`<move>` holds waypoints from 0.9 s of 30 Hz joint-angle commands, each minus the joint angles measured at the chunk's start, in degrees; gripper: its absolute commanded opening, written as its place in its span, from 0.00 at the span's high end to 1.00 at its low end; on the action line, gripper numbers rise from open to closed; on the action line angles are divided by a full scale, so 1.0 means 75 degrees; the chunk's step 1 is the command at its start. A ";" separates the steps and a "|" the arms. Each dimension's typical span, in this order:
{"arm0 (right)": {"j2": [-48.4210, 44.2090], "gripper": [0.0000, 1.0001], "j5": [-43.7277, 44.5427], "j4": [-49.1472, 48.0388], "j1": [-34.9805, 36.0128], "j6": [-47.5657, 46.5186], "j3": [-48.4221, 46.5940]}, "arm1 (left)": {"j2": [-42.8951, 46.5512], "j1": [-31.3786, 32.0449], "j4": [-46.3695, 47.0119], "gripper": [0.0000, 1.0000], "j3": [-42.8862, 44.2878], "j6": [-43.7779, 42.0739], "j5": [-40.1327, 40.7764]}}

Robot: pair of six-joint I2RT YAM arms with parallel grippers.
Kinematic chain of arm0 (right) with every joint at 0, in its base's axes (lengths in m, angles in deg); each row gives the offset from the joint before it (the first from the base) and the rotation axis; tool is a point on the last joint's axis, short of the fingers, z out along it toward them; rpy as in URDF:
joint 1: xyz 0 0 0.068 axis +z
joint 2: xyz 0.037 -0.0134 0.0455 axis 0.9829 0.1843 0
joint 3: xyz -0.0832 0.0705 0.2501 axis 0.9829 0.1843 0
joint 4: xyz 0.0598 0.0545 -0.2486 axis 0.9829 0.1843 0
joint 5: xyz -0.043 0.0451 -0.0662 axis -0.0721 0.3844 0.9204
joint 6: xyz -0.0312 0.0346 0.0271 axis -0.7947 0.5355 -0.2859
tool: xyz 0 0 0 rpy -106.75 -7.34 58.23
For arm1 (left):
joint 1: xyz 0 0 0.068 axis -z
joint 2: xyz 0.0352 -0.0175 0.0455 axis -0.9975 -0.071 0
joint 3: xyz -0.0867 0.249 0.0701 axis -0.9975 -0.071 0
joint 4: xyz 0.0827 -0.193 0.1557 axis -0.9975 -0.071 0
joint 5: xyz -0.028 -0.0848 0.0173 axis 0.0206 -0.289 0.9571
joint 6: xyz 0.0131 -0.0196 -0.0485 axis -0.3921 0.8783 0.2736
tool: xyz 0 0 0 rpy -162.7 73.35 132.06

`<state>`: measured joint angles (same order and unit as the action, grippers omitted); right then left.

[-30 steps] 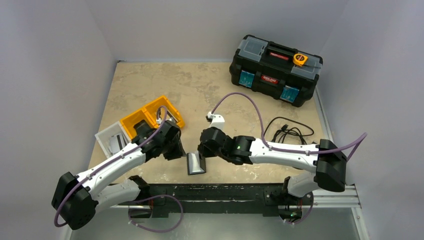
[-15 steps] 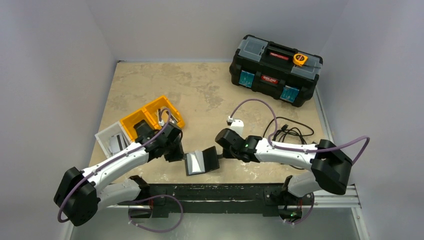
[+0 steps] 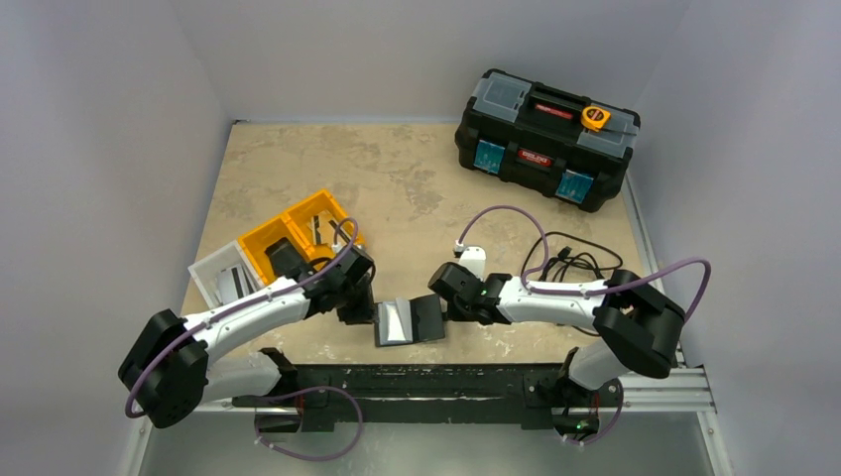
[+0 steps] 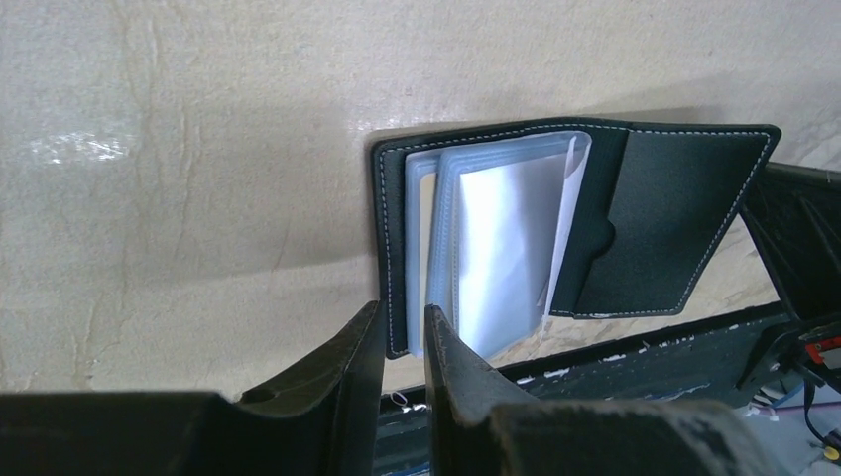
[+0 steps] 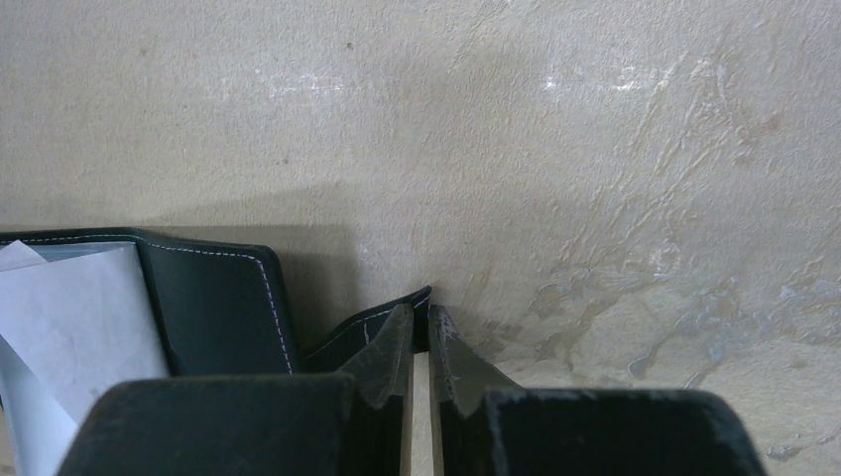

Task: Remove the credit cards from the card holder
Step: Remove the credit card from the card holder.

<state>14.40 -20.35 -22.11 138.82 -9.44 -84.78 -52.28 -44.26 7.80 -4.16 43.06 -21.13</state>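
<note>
Between left gripper (image 3: 364, 315) and right gripper (image 3: 443, 308): one open card holder (image 3: 409, 321). Right clamped on right flap; left narrow around left cover edge, grip unclear. Behind left: two orange bins (image 3: 302, 230), one white tray (image 3: 203, 273). Past right: cable (image 3: 575, 261), toolbox (image 3: 545, 139).

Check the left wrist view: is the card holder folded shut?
No, the card holder lies spread open, its clear sleeves fanned up between the black covers.
</note>
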 commanded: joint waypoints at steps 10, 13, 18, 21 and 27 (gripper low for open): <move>0.0341 1.00 -0.0211 -0.0578 -0.0021 0.0063 0.0169 | -0.0056 0.0487 0.0839 0.69 -0.0214 0.0273 -0.0449; 0.0382 1.00 -0.0244 -0.0619 -0.0027 0.0061 0.0173 | -0.0171 0.0568 0.1042 0.68 -0.0214 0.0319 -0.0542; 0.0440 1.00 -0.0281 -0.0660 -0.0027 0.0044 0.0193 | -0.0347 0.0660 0.1222 0.70 -0.0135 0.0359 -0.0612; 0.0450 1.00 -0.0282 -0.0662 -0.0027 0.0003 0.0157 | -0.0481 0.0690 0.1332 0.72 -0.0121 0.0406 -0.0669; 0.0508 1.00 -0.0287 -0.0615 -0.0029 -0.0057 0.0049 | -0.0557 0.0745 0.1500 0.80 -0.0051 0.0503 -0.0697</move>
<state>14.84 -20.27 -22.51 138.82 -10.18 -84.84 -56.62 -39.26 16.32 -5.64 45.72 -25.72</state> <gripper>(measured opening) 0.025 0.241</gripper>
